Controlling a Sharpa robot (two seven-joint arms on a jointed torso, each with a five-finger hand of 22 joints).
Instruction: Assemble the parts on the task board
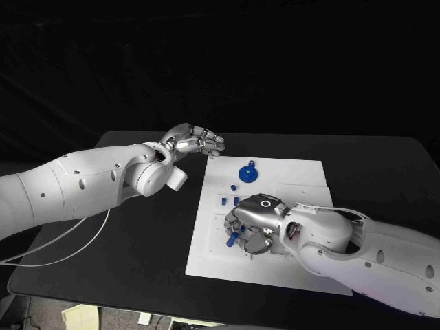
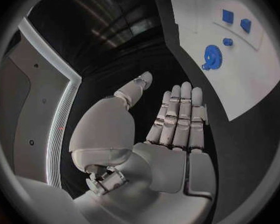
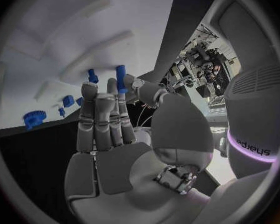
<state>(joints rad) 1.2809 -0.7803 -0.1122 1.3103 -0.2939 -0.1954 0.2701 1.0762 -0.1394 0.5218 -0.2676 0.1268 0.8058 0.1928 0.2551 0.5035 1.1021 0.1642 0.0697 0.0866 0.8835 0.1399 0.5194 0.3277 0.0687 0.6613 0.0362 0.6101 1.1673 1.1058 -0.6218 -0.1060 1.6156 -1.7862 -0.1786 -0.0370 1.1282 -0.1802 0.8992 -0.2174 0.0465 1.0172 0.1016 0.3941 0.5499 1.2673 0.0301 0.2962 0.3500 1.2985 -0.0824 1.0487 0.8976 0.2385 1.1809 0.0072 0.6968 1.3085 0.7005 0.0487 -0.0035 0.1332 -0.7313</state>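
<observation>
Black tabletop (image 1: 130, 240) under a dark backdrop, white task board (image 1: 300, 175) centre-right of the head frame.

Left robot hand (image 1: 192, 142): upper-middle of the head frame, just off the board's upper-left corner, over bare tabletop. Left wrist view shows the fingers (image 2: 180, 114) straight and side by side, thumb apart, palm empty. Holding nothing, touching nothing.

Board contents, left to right in the head frame: small blue blocks (image 1: 228, 201) at mid-board, blue gear (image 1: 248, 172) above them near the top, lying flat. Left wrist view also shows a small round blue piece (image 2: 227, 42) just beside the gear.

Right robot hand (image 1: 251, 223): lower-centre of the head frame, palm down over the lower-left part of the board. It holds a blue peg (image 3: 121, 78) pinched between thumb and fingertip, roughly upright in the right wrist view. A second short blue peg (image 3: 92, 75) stands on the board just beside it; can't tell if the two touch.

Step, my read: peg insertion underway, right hand carrying the peg to its socket; gear and blocks not yet placed. Socket itself is hidden by the hand.

Next move calls for: keep the peg vertical, line it up over the hole, press straight down, then let go without tipping it or knocking its neighbour. Left hand free to fetch the gear.
</observation>
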